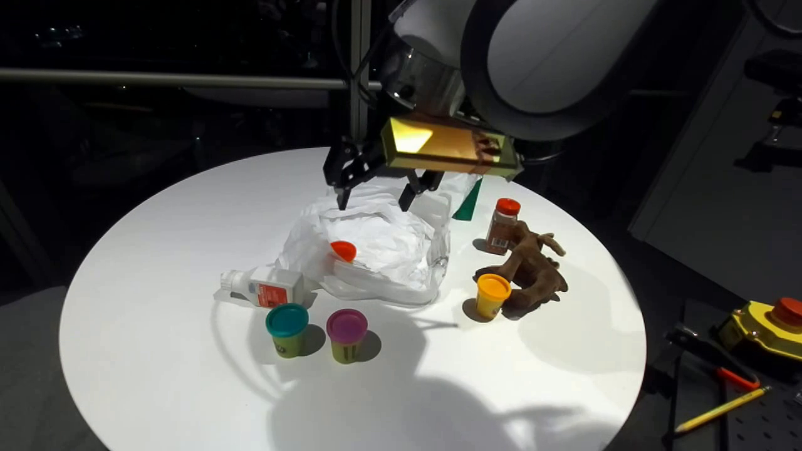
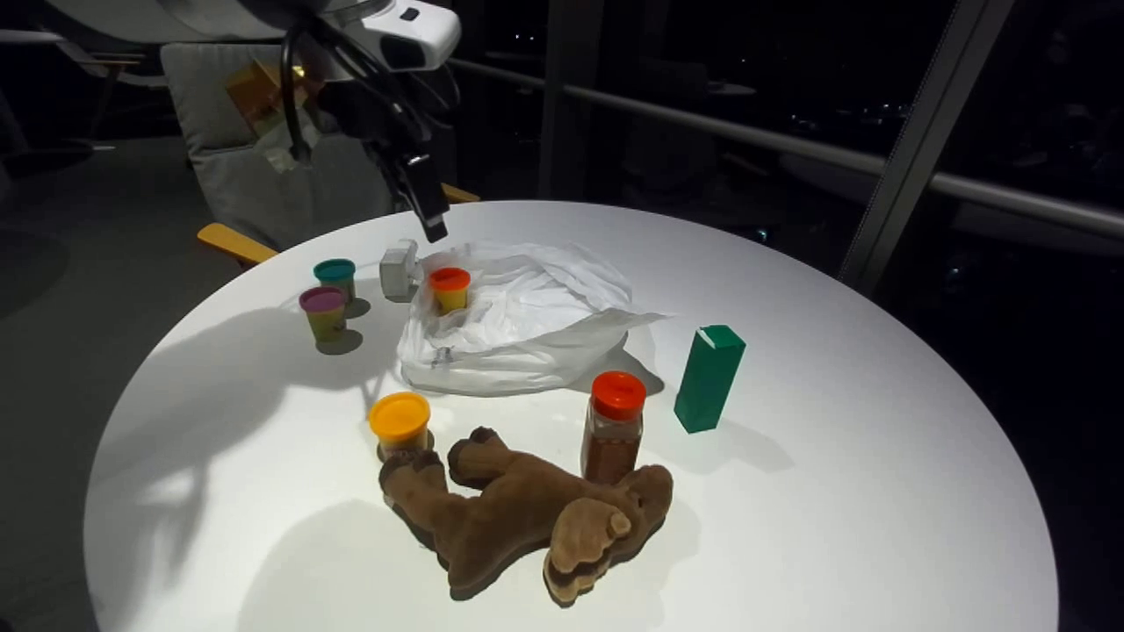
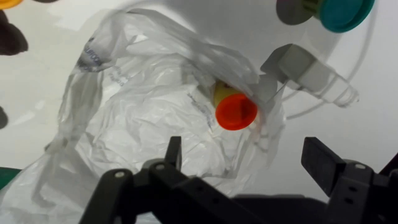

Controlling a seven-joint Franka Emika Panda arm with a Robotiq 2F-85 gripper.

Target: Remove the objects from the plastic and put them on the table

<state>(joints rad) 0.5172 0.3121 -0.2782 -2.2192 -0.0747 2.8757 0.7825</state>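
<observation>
1. Ultimately, the release belongs on the table [image 1: 175, 213], say toward ten o'clock in an exterior view.
2. The bag [image 3: 149, 121] lies crumpled, mouth upward. A fold overlaps the orange cup [image 3: 233, 107] from about one o'clock, so pinching plastic along with it seems the likeliest fault.
3. The gripper [image 3: 244, 149] hangs above the bag, jaws released and spread wide, nothing between them. In the wrist view the orange cup sits at their twelve o'clock; shift that way before lowering. The three-o'clock finger [image 3: 323, 165] shows past the bag's rim and may land outside the wall, so narrow the spread.
4. The white bottle [image 3: 315, 76] lies outside the bag, at about the orange cup's two o'clock; leave it room.
5. The orange cup is inside the bag, near three o'clock of its hollow. Slip the three-o'clock finger between it and the fold, close gently, lift straight up, and watch that no plastic follows.
</observation>
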